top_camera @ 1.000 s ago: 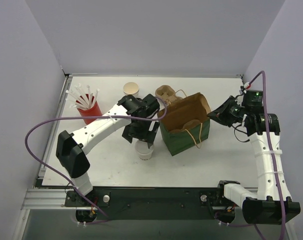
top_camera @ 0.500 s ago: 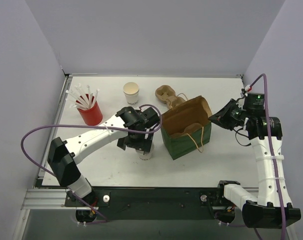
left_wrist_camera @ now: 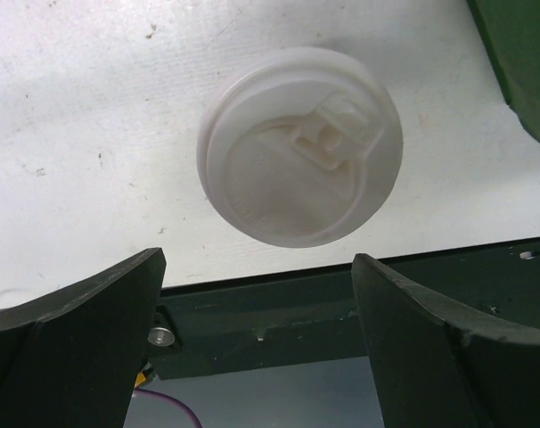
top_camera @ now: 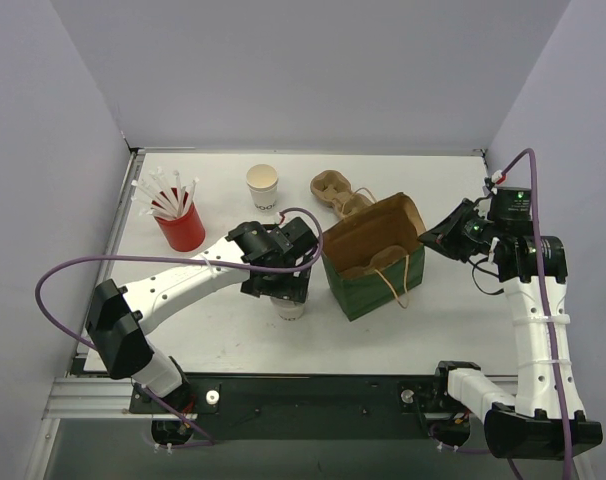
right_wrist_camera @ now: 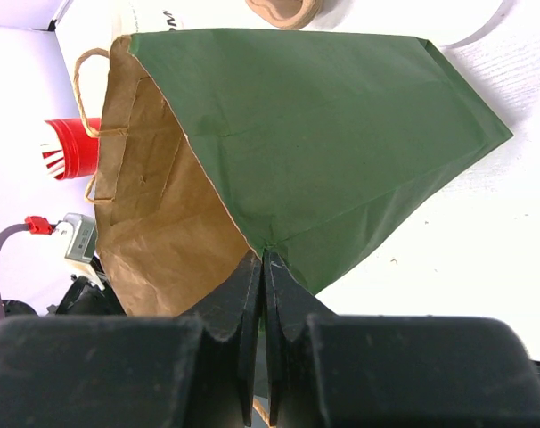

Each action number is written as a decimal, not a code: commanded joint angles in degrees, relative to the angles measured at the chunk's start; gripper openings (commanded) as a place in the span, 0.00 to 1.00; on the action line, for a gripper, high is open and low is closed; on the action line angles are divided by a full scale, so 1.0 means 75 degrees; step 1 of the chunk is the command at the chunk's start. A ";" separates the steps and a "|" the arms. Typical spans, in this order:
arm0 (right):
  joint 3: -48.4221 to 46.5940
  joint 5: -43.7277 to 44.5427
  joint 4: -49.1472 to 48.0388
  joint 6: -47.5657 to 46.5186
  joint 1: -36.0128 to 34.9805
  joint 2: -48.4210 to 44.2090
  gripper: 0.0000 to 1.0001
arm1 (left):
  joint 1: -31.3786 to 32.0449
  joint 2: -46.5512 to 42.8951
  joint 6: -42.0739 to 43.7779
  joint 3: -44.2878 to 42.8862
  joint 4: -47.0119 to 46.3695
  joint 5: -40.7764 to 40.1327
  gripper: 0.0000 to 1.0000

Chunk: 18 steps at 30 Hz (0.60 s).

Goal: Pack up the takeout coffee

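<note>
The takeout coffee (top_camera: 263,187), a white paper cup with a cream rim and dark print, stands open at the back left, far from both grippers. A second white cup with a lid on it (top_camera: 290,308) (left_wrist_camera: 301,147) stands near the front. My left gripper (top_camera: 281,290) (left_wrist_camera: 257,267) hangs open right above it, with nothing between its fingers. The green paper bag (top_camera: 368,270) (right_wrist_camera: 323,134) stands open in the middle. My right gripper (top_camera: 430,238) (right_wrist_camera: 264,257) is shut on its right rim.
A brown pulp carrier (top_camera: 338,190) (right_wrist_camera: 283,9) lies behind the bag. A red cup of white straws (top_camera: 178,225) (right_wrist_camera: 74,147) stands at the left. One of the bag's twine handles (top_camera: 395,272) hangs over its near side. The table's front edge lies just below the lidded cup.
My left gripper has turned a little over the lidded cup, uncovering more of the printed cup at the back. The right gripper kept its hold on the bag's rim.
</note>
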State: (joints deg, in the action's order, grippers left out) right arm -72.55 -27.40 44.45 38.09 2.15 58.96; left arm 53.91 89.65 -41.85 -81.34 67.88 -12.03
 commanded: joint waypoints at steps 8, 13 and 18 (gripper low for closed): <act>-0.0322 0.0067 0.0097 -0.0051 -0.0041 -0.0162 0.00 | 0.0007 0.0035 0.0153 -0.0229 -0.0683 -0.0236 0.97; -0.0369 0.0055 0.0144 -0.0051 -0.0029 -0.0185 0.00 | 0.0007 0.0024 0.0200 -0.0170 -0.0917 -0.0212 0.97; -0.0381 0.0102 0.0179 -0.0086 -0.0041 -0.0197 0.00 | -0.0040 0.0059 0.0294 -0.0194 -0.1187 -0.0165 0.97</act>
State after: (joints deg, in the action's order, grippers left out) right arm -73.32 -27.22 45.25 37.87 2.15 58.63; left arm 53.91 90.06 -40.69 -81.34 62.28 -13.04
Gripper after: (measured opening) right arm 0.002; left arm 0.974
